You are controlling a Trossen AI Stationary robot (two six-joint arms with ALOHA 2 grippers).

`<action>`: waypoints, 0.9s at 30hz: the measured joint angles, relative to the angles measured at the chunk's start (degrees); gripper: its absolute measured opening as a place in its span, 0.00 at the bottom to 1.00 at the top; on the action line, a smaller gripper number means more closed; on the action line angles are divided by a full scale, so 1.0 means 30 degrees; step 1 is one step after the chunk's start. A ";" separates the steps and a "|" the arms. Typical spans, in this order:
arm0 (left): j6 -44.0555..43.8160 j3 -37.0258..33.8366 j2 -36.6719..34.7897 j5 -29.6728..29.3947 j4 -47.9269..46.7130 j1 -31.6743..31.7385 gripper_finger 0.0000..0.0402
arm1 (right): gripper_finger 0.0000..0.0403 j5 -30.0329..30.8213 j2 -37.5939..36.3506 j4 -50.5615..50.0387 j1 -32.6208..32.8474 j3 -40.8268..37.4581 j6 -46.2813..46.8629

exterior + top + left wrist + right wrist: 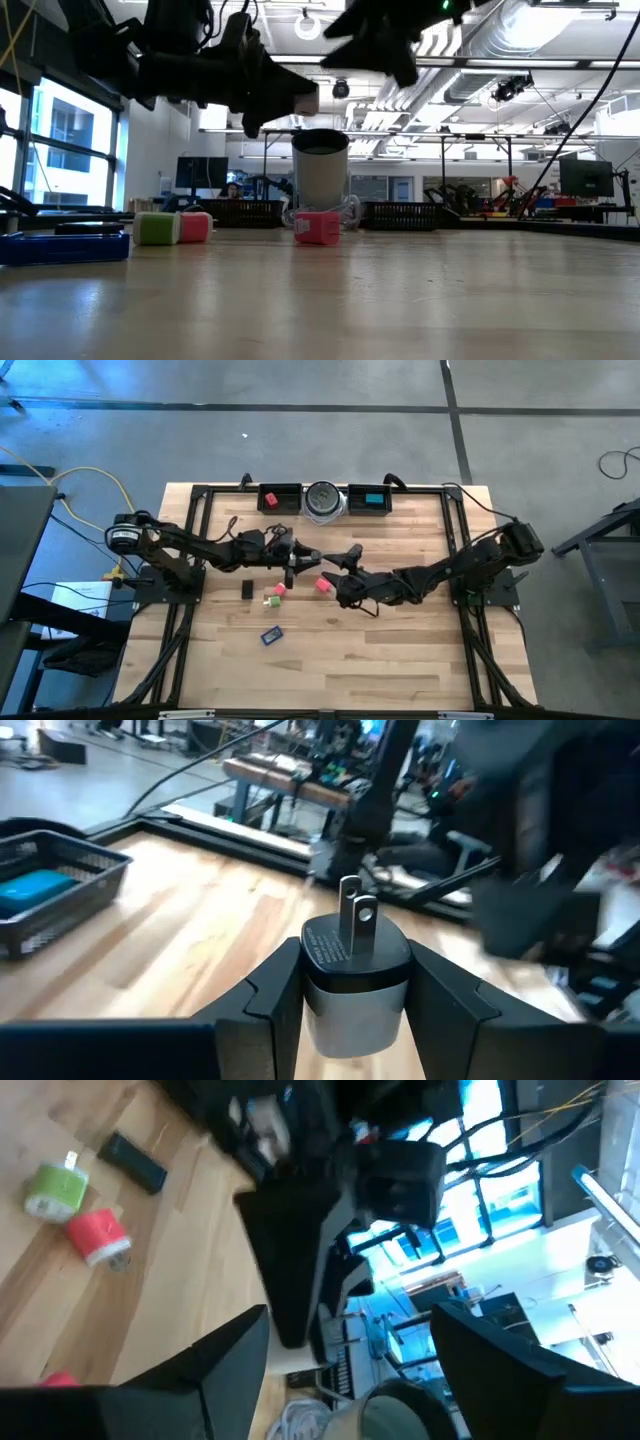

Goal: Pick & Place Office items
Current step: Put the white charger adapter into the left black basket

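Note:
My left gripper (pixel 300 556) hangs over the table's middle, shut on a white plug-like bit (pixel 352 982) with a black face and two metal prongs. My right gripper (pixel 347 560) is open just to its right, raised and touching nothing; its fingers (pixel 225 1365) frame the left arm. On the table lie a black bar (pixel 247 589), a green cube (pixel 272 601), a red block (pixel 281 589), a pink block (pixel 323 585) and a blue flat piece (pixel 271 635). A red block (pixel 271 499) and a teal block (pixel 373 499) sit in the far trays. My left gripper pinches the white bit by its pale body (pixel 350 1015), one finger (pixel 275 995) on each side. The black face with the prongs (pixel 355 920) points away from the gripper. The bit (pixel 304 98) is lifted clear of the table.
Two black mesh trays (pixel 295 490) (pixel 352 498) stand at the far edge with a round silver-grey disc (pixel 323 501) between them. The arms' frames run along the left and right sides. Bare wood (pixel 380 650) stretches toward the near edge.

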 joint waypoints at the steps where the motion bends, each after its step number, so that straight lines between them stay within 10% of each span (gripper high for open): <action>1: 0.0253 0.0000 -0.0336 0.0003 -0.0548 0.0156 0.33 | 0.66 0.0033 -0.0254 -0.0147 0.0138 0.0009 0.0133; 27: 0.4954 -0.1019 -1.4677 -0.3056 -1.6633 0.0698 0.33 | 0.66 0.0898 -0.9962 -1.1791 0.1553 -0.2001 1.1019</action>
